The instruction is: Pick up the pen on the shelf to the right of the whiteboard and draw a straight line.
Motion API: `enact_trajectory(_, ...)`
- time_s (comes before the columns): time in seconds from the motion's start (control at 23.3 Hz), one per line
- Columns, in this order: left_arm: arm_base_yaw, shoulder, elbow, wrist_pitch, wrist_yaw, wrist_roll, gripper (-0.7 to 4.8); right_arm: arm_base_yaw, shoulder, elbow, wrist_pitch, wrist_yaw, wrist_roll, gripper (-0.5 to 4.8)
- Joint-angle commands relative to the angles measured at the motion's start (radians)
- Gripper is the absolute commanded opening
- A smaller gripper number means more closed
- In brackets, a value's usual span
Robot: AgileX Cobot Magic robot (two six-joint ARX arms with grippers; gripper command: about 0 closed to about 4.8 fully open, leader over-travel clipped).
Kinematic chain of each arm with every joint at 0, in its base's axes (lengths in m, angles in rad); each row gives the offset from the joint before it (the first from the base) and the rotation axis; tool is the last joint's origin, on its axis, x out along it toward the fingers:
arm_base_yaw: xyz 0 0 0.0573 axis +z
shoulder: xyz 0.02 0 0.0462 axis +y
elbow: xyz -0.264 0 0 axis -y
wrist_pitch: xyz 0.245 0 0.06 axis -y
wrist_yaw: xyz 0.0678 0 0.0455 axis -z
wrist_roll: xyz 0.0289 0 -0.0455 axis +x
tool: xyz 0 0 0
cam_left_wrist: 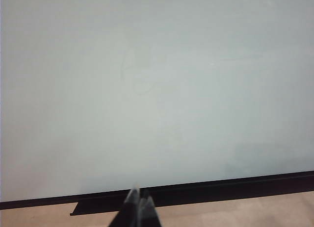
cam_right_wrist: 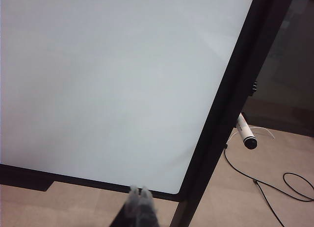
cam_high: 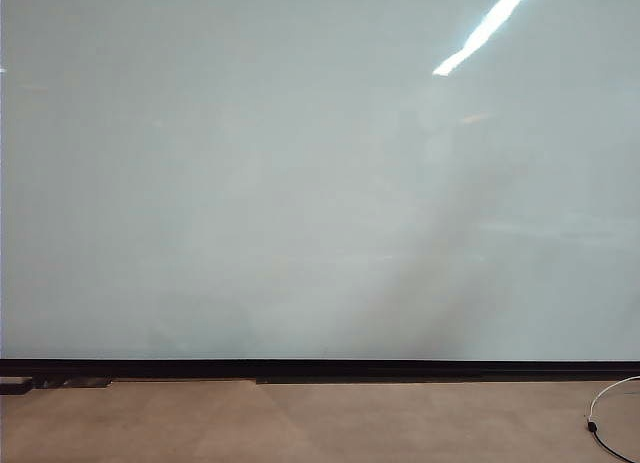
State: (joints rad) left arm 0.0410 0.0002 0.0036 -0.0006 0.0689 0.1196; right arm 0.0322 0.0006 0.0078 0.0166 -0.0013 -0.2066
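The whiteboard (cam_high: 300,183) fills the exterior view, pale grey-blue with a streak of glare and faint smudges. Neither gripper shows in that view. In the right wrist view, the pen (cam_right_wrist: 245,133) is a whitish cylinder with a dark end, just beyond the board's black right frame (cam_right_wrist: 230,94) and above the floor. My right gripper (cam_right_wrist: 139,190) is shut and empty, well short of the pen and low in front of the board's corner. My left gripper (cam_left_wrist: 139,193) is also shut with nothing in it, pointing at the board's lower black strip (cam_left_wrist: 206,190).
Beige floor (cam_high: 300,423) runs below the board's black bottom strip (cam_high: 320,368). A white cable (cam_high: 605,408) lies on the floor at the far right. Black cable (cam_right_wrist: 265,192) loops over the floor right of the frame, under the pen.
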Motion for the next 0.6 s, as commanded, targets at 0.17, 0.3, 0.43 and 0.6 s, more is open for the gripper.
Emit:
enact_trajectory(0.17, 0.000, 0.000, 0.003, 0.009, 0.002, 0.003, -0.05, 0.000, 0.000, -0.005, 0.010, -0.001, 0.004, -0.05)
enact_trajectory(0.3, 0.000, 0.000, 0.003, 0.009, 0.002, 0.003, -0.05, 0.000, 0.000, -0.005, 0.010, -0.001, 0.004, -0.05)
enact_trajectory(0.43, 0.000, 0.000, 0.003, 0.009, 0.002, 0.003, -0.05, 0.000, 0.000, -0.005, 0.011, -0.002, 0.032, -0.05)
enact_trajectory(0.6, 0.000, 0.000, 0.003, 0.009, 0.002, 0.003, -0.05, 0.000, 0.000, -0.005, 0.078, 0.000, 0.180, -0.05)
